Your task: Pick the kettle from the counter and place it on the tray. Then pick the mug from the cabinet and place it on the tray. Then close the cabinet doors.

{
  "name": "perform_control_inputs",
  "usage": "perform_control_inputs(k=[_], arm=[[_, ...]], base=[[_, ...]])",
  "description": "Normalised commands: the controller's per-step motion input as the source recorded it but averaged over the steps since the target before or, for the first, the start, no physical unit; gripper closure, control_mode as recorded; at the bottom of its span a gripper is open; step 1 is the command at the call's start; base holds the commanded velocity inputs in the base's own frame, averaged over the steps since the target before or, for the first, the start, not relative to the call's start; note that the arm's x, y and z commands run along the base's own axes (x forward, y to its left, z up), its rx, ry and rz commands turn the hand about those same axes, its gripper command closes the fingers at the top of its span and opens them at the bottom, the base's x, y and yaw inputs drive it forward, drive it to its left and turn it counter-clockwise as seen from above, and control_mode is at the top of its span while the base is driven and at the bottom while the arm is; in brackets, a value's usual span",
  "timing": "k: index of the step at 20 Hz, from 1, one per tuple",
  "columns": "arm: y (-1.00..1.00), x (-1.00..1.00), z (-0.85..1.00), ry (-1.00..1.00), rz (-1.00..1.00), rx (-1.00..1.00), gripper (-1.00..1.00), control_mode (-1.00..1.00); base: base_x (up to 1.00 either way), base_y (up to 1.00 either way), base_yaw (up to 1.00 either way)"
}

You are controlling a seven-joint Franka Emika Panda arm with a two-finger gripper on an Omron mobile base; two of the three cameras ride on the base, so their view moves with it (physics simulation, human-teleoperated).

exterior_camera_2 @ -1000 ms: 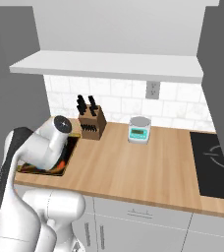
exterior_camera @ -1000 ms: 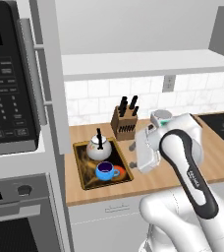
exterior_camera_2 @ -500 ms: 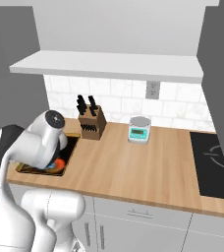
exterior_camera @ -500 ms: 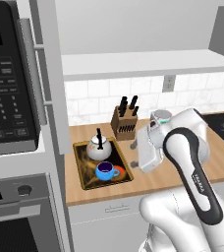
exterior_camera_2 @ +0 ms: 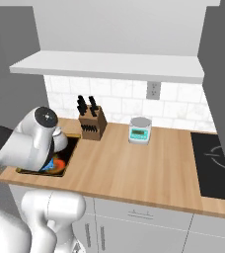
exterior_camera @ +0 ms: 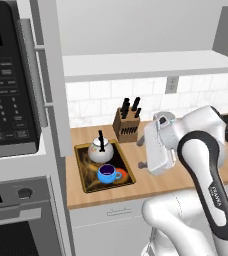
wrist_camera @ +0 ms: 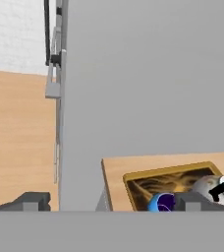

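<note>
The dark tray point(exterior_camera: 88, 181) lies on the wooden counter point(exterior_camera: 196, 175) beside the tall unit. The white kettle point(exterior_camera: 100, 149) with its black handle stands on it, and the blue mug point(exterior_camera: 107, 173) sits just in front of the kettle. My gripper point(exterior_camera: 141, 154) hangs open to the right of the tray, holding nothing and touching nothing. The hand view has its fingertips point(wrist_camera: 33, 201) wide apart, with tray point(wrist_camera: 148, 184), mug point(wrist_camera: 162, 202) and kettle point(wrist_camera: 222, 189) low right. The cabinet point(exterior_camera: 136, 25) stands open, its white shelf point(exterior_camera: 146, 65) bare. One cabinet door point(exterior_camera_2: 220, 74) is swung out at right.
A knife block point(exterior_camera: 127, 125) stands behind the tray's right side, and a small scale point(exterior_camera_2: 139, 131) further right by the wall. The cooktop point(exterior_camera_2: 218, 165) is at far right, the microwave point(exterior_camera: 8, 85) and oven at left. The flat grey side of the tall unit faces the hand.
The arm's upper links have swung slightly. The hand has barely moved beside the tray. Kettle and mug have stayed on the tray, and the jaws have stayed open.
</note>
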Motion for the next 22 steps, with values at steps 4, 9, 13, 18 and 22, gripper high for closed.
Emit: perform_control_inputs(k=[4, 9, 13, 18, 22], arm=[[0.0, -0.31, 0.31, -0.15, 0.02, 0.0, -1.0, -1.0], [0.09, -0.28, 0.34, -0.13, 0.02, 0.0, -1.0, -1.0], [0.13, -0.25, 0.32, -0.1, 0.04, 0.0, -1.0, -1.0], [0.07, -0.34, 0.26, -0.17, 0.09, 0.0, -1.0, -1.0], [0.19, -0.37, 0.28, -0.3, 0.15, 0.0, -1.0, -1.0]], base=[[0.0, 0.0, 0.0], [0.0, 0.0, 0.0], [0.0, 0.0, 0.0], [0.0, 0.0, 0.0], [0.0, 0.0, 0.0]])
